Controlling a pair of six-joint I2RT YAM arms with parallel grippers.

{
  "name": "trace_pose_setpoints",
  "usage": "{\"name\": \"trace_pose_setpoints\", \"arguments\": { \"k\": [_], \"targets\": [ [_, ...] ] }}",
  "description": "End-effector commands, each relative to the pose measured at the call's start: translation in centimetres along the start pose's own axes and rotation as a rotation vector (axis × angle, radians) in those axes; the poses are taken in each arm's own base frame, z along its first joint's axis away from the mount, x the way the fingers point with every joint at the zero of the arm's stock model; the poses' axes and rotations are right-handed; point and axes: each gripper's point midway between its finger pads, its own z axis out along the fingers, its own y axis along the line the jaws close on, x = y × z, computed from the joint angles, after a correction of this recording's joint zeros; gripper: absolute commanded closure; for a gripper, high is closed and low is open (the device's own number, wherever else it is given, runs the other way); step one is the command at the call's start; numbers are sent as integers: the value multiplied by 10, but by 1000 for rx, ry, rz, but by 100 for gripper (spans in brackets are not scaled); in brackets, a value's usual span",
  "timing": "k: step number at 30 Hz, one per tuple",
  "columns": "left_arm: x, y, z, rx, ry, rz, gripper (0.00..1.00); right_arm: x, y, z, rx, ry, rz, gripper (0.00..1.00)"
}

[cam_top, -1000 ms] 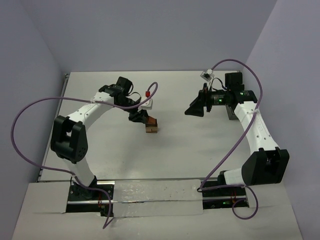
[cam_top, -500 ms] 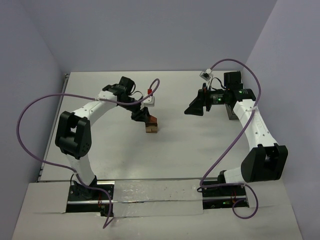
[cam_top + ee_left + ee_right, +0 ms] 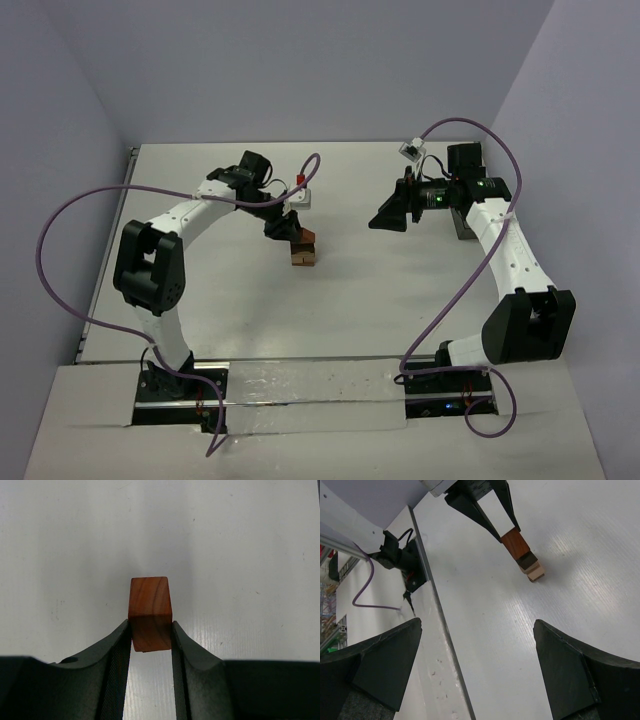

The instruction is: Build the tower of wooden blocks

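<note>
A small stack of light tan blocks [image 3: 303, 258] stands mid-table; it also shows in the right wrist view [image 3: 536, 571]. My left gripper [image 3: 290, 231] is shut on a reddish-brown block [image 3: 304, 240] and holds it right at the top of the stack. I cannot tell whether its weight rests there. In the left wrist view the reddish-brown block [image 3: 150, 611] is pinched between the two dark fingers [image 3: 118, 647], and the stack under it is hidden. In the right wrist view the reddish-brown block [image 3: 514, 542] sits over a darker piece [image 3: 526, 559]. My right gripper [image 3: 386, 219] is wide open and empty, well to the stack's right.
The white table [image 3: 380, 300] is walled by lilac panels. A purple cable [image 3: 60, 250] loops off the left arm, and another hangs off the right arm. A dark mount [image 3: 462, 225] stands by the right arm. The table's left edge and rail show in the right wrist view [image 3: 427, 605].
</note>
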Motion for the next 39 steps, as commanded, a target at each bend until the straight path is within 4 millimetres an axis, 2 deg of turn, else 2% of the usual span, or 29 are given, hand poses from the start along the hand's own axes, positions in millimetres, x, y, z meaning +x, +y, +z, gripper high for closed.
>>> {"name": "trace_pose_setpoints", "arguments": {
  "k": [1, 15, 34, 39],
  "targets": [
    [-13, 9, 0, -12, -26, 46, 86, -14, 7, -4, -18, -24, -47, 0],
    [-6, 11, 3, -17, -11, 20, 81, -11, 6, -3, -19, -21, -45, 0],
    [-7, 9, 3, -11, -16, 14, 74, -11, 6, -3, -22, -22, -45, 0],
    [-4, 7, 4, -7, -10, 11, 70, -11, 6, -3, -24, -21, -42, 0]
  ]
}}
